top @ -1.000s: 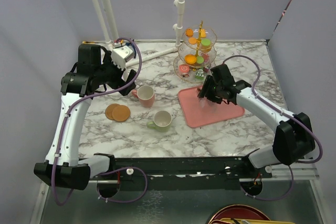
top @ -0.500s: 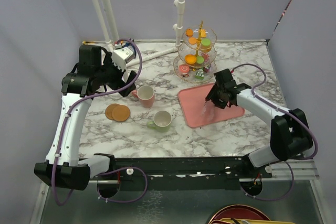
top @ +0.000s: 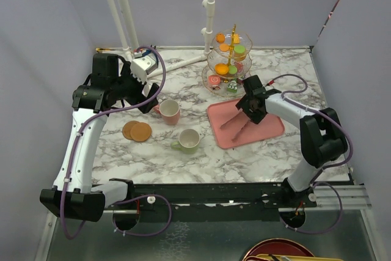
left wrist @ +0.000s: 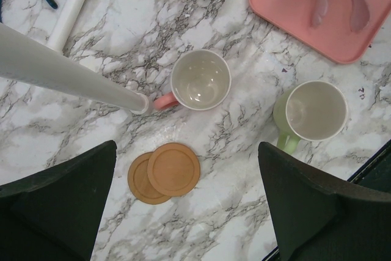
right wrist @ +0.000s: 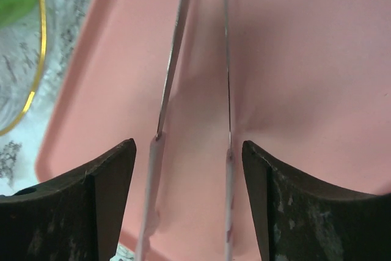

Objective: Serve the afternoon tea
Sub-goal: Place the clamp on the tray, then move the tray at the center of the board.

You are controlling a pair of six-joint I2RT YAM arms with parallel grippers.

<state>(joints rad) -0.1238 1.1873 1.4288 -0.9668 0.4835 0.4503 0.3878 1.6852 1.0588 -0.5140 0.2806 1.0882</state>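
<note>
Since the right claw [right wrist: 189,145] hangs low over the pink tray [right wrist: 293,59] with its jaws apart, and a thin gap shows between each jaw and the tongs [right wrist: 149,200] lying straight between them, it grips nothing at present; I judge that the step concerns these tongs; if they are to be taken, the jaws should close evenly on the pale sleeves directly between them, not on the thin metal ahead, which could slip; if they are to be left, the claw should rise straight up, so that nothing drags them; the glass stand [right wrist: 24,59] with its macarons [top: 239,49] is just ahead and to the left of this claw, so any swing there must be slow; the left claw [left wrist: 187,148] is wide open and empty, with the pink mug [left wrist: 200,80], the green mug [left wrist: 316,111] and the two coasters [left wrist: 173,169] on the table [left wrist: 244,169] below it.
</note>
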